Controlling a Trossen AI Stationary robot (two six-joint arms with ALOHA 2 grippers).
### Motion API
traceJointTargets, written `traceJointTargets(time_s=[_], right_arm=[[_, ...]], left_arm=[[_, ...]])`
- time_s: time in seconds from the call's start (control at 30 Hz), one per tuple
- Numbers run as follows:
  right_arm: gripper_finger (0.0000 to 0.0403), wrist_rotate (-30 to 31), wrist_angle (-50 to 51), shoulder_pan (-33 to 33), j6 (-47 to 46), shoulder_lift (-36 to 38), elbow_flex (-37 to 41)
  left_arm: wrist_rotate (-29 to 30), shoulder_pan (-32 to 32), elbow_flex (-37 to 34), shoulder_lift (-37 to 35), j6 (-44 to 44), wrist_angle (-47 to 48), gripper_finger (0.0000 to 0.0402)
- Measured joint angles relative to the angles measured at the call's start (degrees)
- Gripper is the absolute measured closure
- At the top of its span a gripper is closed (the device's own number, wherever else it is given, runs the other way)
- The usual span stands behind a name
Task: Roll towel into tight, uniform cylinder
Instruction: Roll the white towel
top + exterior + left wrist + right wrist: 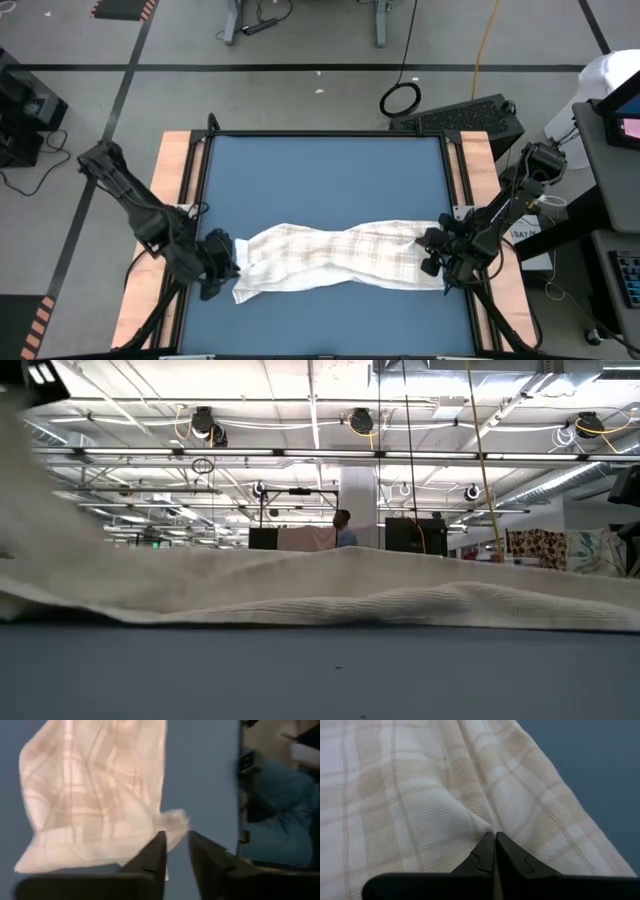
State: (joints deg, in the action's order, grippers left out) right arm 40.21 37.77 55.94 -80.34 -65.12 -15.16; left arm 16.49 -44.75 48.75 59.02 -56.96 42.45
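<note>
I see the right arm stretched low, the left raised. Towel (335, 258) lies bunched across blue mat (320, 175). Right claw (494, 851) pinched shut on its right end; left claw (176, 851) slightly parted at the left end, gripping nothing.

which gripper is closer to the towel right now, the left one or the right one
Right. The right gripper is shut, pinching a fold at the towel's right end. The left gripper sits at the towel's left end with its fingers parted; a corner lies by them, not clearly gripped.
</note>
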Motion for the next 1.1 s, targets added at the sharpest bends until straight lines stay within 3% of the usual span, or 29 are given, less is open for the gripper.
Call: traceJointTargets(time_s=[0.2,0.33,0.47,0.7,0.77,0.93,1.1], right_arm=[[0.0397,-0.1,-1.8,0.0,0.4,0.0,0.0],[0.0397,-0.3,-4.5,0.0,2.3,0.0,0.0],[0.0397,-1.2,-7.3,0.0,5.0,0.0,-0.1],[0.0397,-1.2,-7.7,0.0,5.8,0.1,-0.1],[0.0397,-1.2,-7.7,0.0,5.2,0.1,-0.1],[0.0397,-1.2,-7.6,0.0,4.8,0.1,-0.1],[0.0397,-1.3,-8.2,0.0,4.5,0.1,-0.1]], left_arm=[[0.0,-0.8,0.0,6.1,-4.9,0.5,0.0183],[0.8,-2.2,0.0,9.8,-7.4,-0.8,0.0139],[7.2,-4.2,0.0,13.6,-7.7,-4.5,0.0132],[33.0,-4.5,0.0,18.4,6.5,-16.4,0.0139],[37.6,-3.9,0.0,19.4,11.6,-21.1,0.0139],[42.8,-2.4,0.0,22.4,20.5,-32.4,0.0139],[43.2,-1.3,0.0,27.5,21.3,-37.7,0.0139]])
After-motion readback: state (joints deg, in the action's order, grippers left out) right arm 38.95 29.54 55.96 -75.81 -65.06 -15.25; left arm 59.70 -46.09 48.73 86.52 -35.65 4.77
